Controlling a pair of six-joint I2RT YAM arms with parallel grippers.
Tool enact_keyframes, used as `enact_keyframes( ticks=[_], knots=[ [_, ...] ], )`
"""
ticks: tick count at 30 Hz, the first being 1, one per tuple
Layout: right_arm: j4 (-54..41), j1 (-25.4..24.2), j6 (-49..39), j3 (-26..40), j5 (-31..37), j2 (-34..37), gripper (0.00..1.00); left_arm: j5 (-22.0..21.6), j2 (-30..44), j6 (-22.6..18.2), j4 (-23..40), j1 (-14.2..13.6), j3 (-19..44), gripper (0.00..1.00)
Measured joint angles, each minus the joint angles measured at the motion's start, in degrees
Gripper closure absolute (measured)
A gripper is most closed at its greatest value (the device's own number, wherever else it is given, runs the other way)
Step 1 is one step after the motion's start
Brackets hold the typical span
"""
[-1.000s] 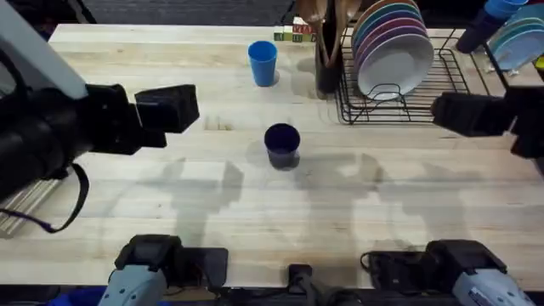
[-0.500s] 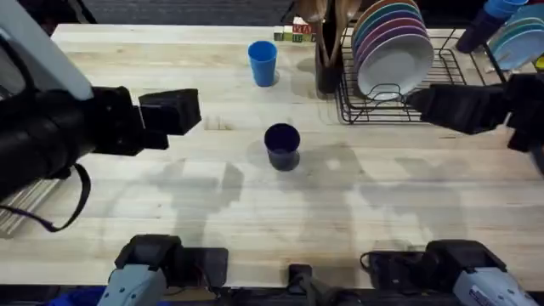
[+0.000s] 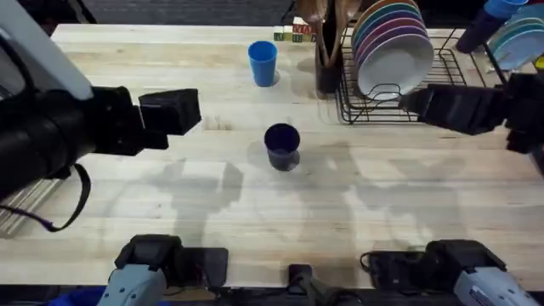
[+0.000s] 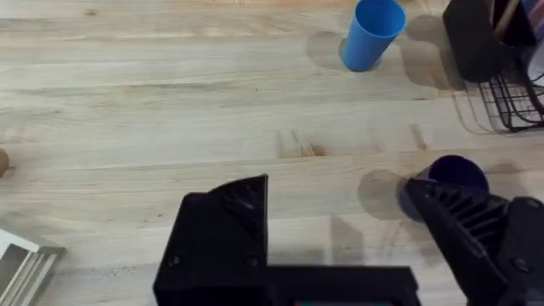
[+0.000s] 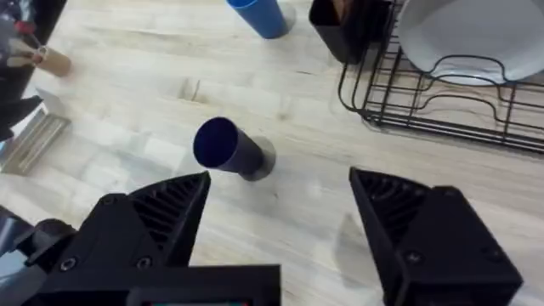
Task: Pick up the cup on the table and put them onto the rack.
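Observation:
Two cups stand on the wooden table: a dark navy cup [image 3: 281,144] near the middle and a light blue cup [image 3: 263,63] farther back. The black wire rack [image 3: 365,117] is at the back right. My left gripper [image 3: 189,110] hovers left of the navy cup, open and empty. My right gripper [image 3: 415,103] hovers over the rack's front edge, right of the navy cup. In the left wrist view the open gripper [image 4: 340,225] has the navy cup [image 4: 455,172] behind one finger. In the right wrist view the open gripper [image 5: 280,212] frames the navy cup [image 5: 225,146].
Coloured plates [image 3: 395,51] stand in the rack, with a black utensil holder [image 3: 327,59] at its left side. Small blocks [image 3: 293,32] lie at the table's back edge. A metal object [image 3: 17,212] sits at the left edge. Bare table surrounds the navy cup.
My right gripper has moved left along the rack's front edge toward the table's middle. The left gripper and both cups have stayed put.

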State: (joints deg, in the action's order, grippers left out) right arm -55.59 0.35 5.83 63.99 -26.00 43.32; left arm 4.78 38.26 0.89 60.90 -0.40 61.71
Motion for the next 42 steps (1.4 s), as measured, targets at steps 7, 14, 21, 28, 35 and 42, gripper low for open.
enact_keyframes(
  ticks=[7,14,21,28,35,42],
  knots=[
    [0.7,5.6,0.0,0.1,-0.2,4.5,0.004,0.0,0.0,0.0,0.0,0.0,0.0,0.007],
    [5.1,15.4,0.2,0.1,0.5,13.0,0.004,0.0,0.0,0.0,0.0,0.0,0.0,0.007],
    [9.8,24.3,0.2,0.1,7.7,19.4,0.004,0.0,0.0,0.0,0.0,0.0,0.0,0.007],
    [13.1,28.7,0.2,0.1,11.1,22.8,0.004,0.0,0.0,0.0,0.0,0.0,0.0,0.008],
    [13.1,29.1,1.7,0.1,11.7,23.5,0.004,0.0,0.0,0.0,0.0,0.0,0.0,0.007],
    [12.4,29.1,4.1,0.1,11.8,23.5,0.004,0.0,0.0,0.0,0.0,0.0,0.0,0.008]
  ],
)
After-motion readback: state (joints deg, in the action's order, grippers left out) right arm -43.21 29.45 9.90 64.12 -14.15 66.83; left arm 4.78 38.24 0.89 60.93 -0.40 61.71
